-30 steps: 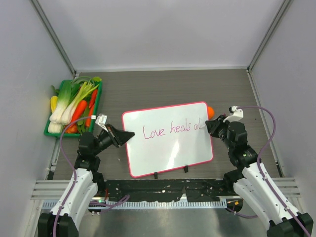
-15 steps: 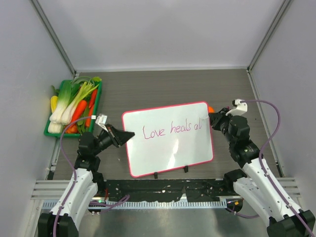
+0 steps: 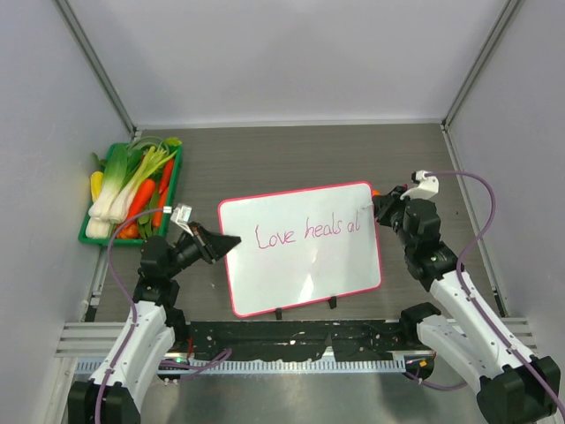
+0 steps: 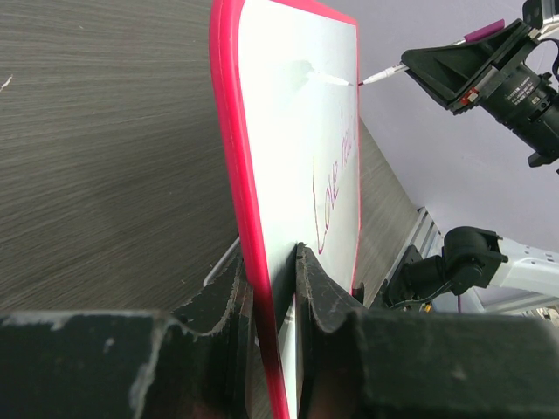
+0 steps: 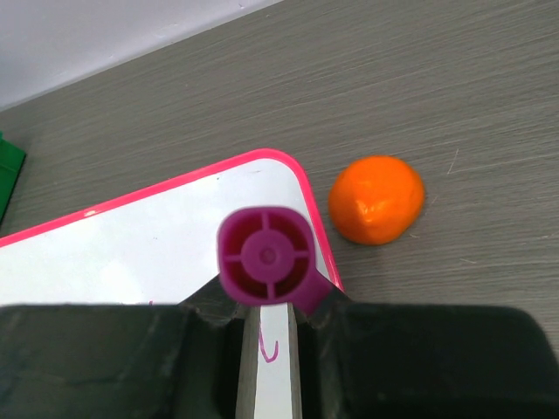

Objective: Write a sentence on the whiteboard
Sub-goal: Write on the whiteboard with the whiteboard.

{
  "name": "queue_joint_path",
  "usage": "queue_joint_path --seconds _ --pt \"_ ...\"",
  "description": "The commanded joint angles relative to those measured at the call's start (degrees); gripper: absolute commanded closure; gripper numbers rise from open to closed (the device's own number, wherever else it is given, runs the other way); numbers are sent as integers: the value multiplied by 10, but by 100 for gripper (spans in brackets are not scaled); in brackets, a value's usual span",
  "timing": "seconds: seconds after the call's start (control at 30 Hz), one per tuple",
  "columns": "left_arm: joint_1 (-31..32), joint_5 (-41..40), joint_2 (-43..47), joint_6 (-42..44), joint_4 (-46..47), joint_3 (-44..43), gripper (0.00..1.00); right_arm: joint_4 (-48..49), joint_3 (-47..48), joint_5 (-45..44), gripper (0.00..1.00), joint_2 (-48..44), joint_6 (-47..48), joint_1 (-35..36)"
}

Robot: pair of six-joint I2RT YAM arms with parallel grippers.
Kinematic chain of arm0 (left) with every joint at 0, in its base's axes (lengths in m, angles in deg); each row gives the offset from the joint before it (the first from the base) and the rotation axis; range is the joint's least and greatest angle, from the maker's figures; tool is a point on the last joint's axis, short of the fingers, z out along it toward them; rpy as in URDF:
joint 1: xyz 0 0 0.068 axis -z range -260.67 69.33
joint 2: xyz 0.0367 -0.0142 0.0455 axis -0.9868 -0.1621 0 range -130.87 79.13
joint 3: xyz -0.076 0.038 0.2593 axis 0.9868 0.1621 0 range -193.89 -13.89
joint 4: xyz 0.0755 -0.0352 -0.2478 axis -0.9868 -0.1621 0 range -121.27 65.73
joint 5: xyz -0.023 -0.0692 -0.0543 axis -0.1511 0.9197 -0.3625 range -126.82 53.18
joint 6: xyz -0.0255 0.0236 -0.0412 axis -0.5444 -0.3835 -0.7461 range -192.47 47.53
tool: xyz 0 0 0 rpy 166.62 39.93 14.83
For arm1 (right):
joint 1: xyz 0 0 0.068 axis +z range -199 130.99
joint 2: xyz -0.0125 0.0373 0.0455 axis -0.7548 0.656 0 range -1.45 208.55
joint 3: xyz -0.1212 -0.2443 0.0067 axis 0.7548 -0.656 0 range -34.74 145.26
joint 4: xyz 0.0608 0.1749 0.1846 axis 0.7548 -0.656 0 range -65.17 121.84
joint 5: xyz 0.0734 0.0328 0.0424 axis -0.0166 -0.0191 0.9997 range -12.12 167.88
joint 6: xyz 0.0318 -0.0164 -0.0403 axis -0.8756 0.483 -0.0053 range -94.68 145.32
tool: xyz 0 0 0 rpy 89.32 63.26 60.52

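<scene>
The whiteboard (image 3: 300,265), white with a pink-red frame, lies mid-table and reads "Love heals al" in purple. My left gripper (image 3: 225,246) is shut on its left edge; in the left wrist view the fingers (image 4: 323,288) clamp the frame of the whiteboard (image 4: 297,131). My right gripper (image 3: 381,212) is shut on a marker with a purple end (image 5: 265,255). The marker's white tip (image 4: 376,78) is at the board's far right corner, touching or just off the surface. The right wrist view shows the whiteboard (image 5: 157,253) under my right gripper (image 5: 266,305).
A green tray (image 3: 86,237) of leeks, carrots and other vegetables stands at the far left. An orange fruit (image 5: 377,199) lies on the table just beyond the board's top right corner, partly hidden behind the right gripper in the top view (image 3: 377,194). Grey walls enclose the table.
My right gripper has moved up and a little toward the far side with the marker, from beside the "al" toward the board's top right corner. The writing and the left arm are unchanged.
</scene>
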Motion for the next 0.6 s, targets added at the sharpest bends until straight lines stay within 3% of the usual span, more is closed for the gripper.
queue_joint_path --seconds 0.0,0.57 --pt "-9 -60 -9 104 -5 13 100 54 25 -18 99 10 0 -2" --pt "-9 -60 -8 104 -4 14 100 5 -5 -3 99 -7 6 -2"
